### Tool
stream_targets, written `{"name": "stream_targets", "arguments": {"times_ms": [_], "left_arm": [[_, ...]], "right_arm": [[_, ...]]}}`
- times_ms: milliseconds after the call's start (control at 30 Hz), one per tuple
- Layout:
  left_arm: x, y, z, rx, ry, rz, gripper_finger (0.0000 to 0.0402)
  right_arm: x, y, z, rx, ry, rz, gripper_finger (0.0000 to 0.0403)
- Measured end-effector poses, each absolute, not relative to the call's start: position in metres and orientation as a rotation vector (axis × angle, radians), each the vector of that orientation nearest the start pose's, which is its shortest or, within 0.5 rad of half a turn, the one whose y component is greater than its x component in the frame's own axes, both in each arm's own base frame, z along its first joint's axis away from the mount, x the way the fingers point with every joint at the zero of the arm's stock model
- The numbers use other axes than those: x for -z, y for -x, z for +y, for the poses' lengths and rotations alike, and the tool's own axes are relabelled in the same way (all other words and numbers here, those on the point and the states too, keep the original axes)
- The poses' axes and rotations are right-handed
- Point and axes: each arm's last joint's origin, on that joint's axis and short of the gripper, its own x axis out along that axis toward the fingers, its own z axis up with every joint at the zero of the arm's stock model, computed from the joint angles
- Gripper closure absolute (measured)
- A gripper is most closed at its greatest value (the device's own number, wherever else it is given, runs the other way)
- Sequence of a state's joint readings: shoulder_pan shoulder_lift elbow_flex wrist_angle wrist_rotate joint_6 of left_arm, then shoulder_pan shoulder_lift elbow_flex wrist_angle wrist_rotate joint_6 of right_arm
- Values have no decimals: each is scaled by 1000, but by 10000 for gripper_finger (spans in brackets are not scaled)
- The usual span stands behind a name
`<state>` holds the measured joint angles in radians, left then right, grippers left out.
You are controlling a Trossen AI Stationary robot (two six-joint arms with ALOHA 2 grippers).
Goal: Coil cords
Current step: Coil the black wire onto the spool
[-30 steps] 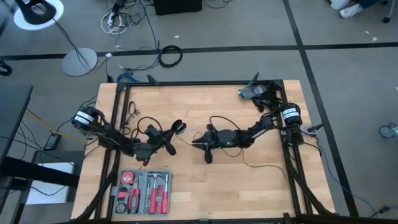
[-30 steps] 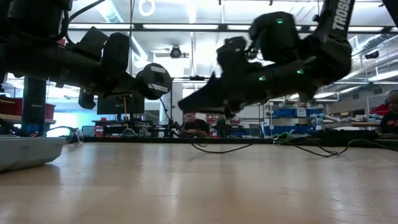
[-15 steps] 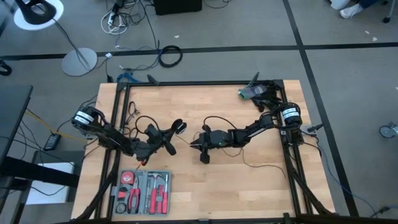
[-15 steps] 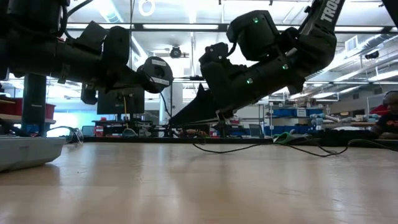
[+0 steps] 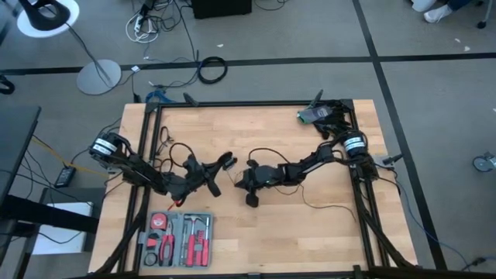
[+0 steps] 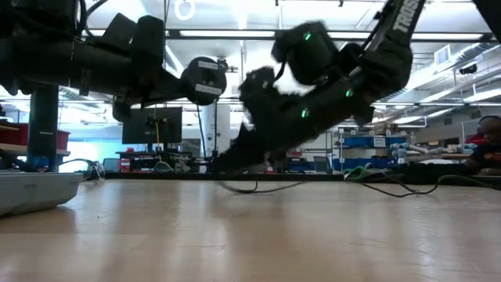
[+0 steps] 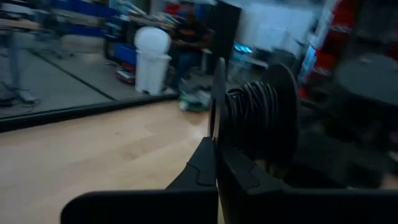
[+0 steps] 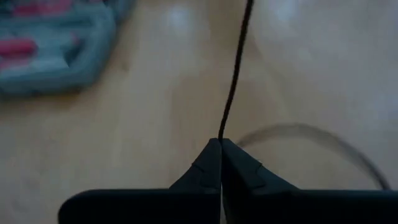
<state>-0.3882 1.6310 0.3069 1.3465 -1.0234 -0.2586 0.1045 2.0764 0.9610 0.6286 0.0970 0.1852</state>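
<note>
Pinching the black cord between clenched fingers, the right end effector hung low over the worktop centre. The left end effector, just beside it, was clenched on the cord's round spool, held above the worktop.

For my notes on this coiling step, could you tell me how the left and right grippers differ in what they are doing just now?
The left gripper is shut on the round black puck, wound with cord, held above the table; the right gripper is shut on a single strand of the black cord. The left gripper sits just left of mid-table; the right gripper reaches to mid-table. Both are shut.
</note>
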Motion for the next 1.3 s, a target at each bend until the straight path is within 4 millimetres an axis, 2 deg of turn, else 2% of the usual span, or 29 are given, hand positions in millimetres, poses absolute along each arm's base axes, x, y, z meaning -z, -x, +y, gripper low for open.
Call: {"name": "stream_targets", "arguments": {"times_ms": [133, 300, 600, 767, 867, 1067, 1300], "left_arm": [[-144, -230, -68, -569, 231, -69, 401], [-140, -229, -71, -561, 236, -42, 401], [-135, -228, -68, -615, 195, 0, 401], [-132, -228, -68, -619, 194, 23, 401], [-132, -229, -67, -626, 187, 32, 401], [-129, -230, -62, -649, 213, 42, 401], [-130, -232, -63, -654, 221, 39, 401]], "right_arm": [[-82, -396, 34, 120, -176, 547, 402], [-94, -384, 20, 198, -183, 585, 402], [-163, -361, -2, 304, -125, 543, 403], [-202, -354, -11, 344, -93, 428, 403], [-215, -352, -11, 337, -92, 383, 403], [-232, -369, 3, 252, -58, 331, 403], [-227, -404, 23, 139, 2, 348, 403]]}}
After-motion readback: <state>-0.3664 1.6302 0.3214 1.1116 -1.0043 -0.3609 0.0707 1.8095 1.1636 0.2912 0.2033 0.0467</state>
